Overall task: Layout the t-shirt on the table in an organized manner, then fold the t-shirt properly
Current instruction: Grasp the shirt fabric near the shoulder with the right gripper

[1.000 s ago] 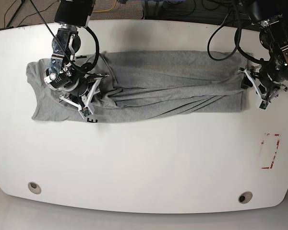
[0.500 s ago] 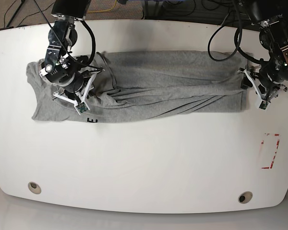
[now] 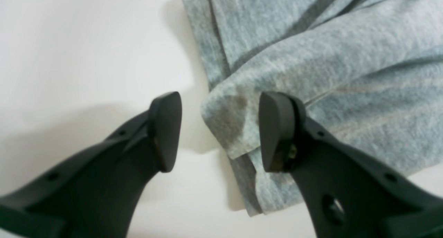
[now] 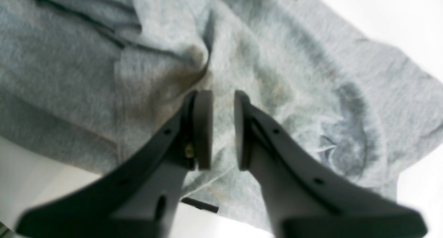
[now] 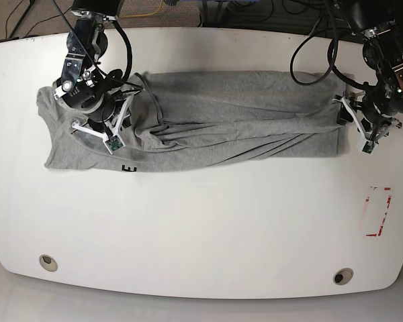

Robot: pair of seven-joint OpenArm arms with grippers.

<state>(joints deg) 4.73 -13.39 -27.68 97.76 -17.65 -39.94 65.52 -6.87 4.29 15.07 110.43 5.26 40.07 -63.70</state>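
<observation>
The grey t-shirt [image 5: 235, 114] lies bunched lengthwise across the far half of the white table [image 5: 201, 221], with a black letter [image 5: 128, 168] showing at its near edge. My right gripper [image 5: 101, 131] hovers above the shirt's left part. In the right wrist view its jaws [image 4: 221, 130] are almost closed, with the cloth [image 4: 162, 68] lying below them. My left gripper [image 5: 354, 127] is at the shirt's right end. In the left wrist view it [image 3: 221, 130] is open, with a hem corner [image 3: 228, 127] between the fingers, not pinched.
Two round metal grommets [image 5: 48, 262] [image 5: 342, 276] sit near the table's front edge. A red-lined rectangular mark [image 5: 378, 211] lies at the right. Black cables hang from both arms over the table's far edge.
My right gripper has moved up and to the left over the shirt. The left gripper has stayed put.
</observation>
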